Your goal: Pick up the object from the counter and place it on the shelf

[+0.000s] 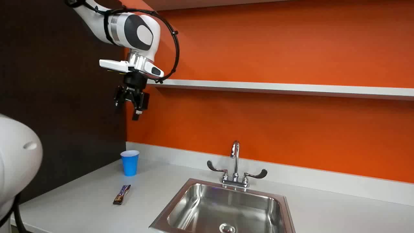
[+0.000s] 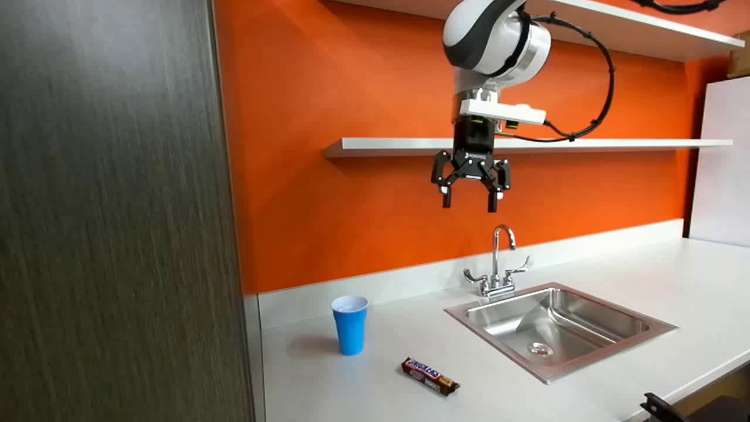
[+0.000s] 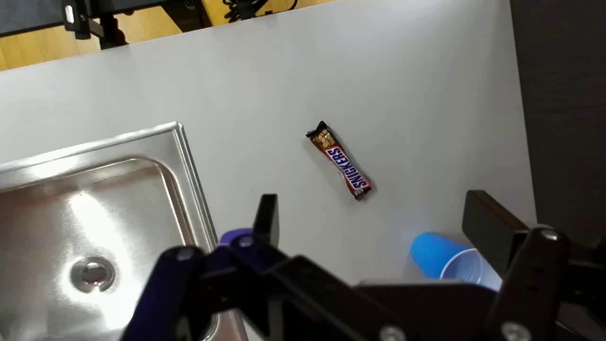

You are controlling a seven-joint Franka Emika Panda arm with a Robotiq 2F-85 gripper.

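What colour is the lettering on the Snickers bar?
Dark blue on white, edged in red; the Snickers bar shows best in the wrist view.

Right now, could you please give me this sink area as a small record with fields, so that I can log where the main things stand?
gripper: open, hanging over the counter, holding nothing
Snickers bar: lying on the counter, apart from the blue cup and the sink; not yet picked up
blue cup: upright, mouth up, on the counter
sink: steel, set into the counter
faucet: chrome, on the wall side of the sink
lower shelf: along the orange wall, above the sink
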